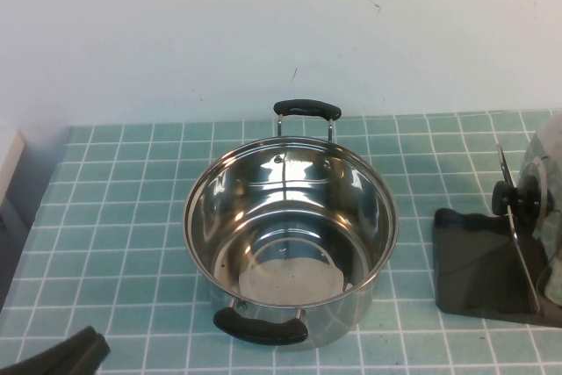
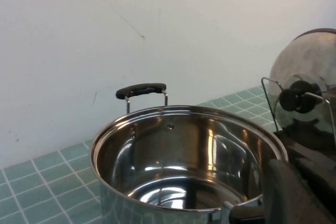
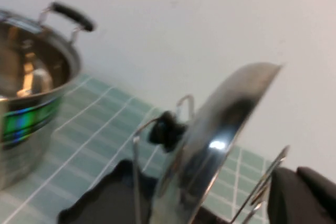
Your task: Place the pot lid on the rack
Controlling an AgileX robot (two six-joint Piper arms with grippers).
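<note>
Pot lid (image 1: pixel 546 208) stands on edge in the rack (image 1: pixel 474 265), leaning between wire loops, knob (image 1: pixel 507 198) facing the pot (image 1: pixel 290 243). Left gripper (image 1: pixel 66 356) low at the table's (image 1: pixel 114 217) near-left corner, well apart from the lid; finger state can't be told. Right gripper (image 3: pixel 302 198) just beside the rack, clear of the lid; fingers likewise unclear. Pot holds nothing.

Left gripper (image 1: pixel 61 353) sits low at the near left table edge; right gripper (image 3: pixel 302 195) possibly parked far right
</note>
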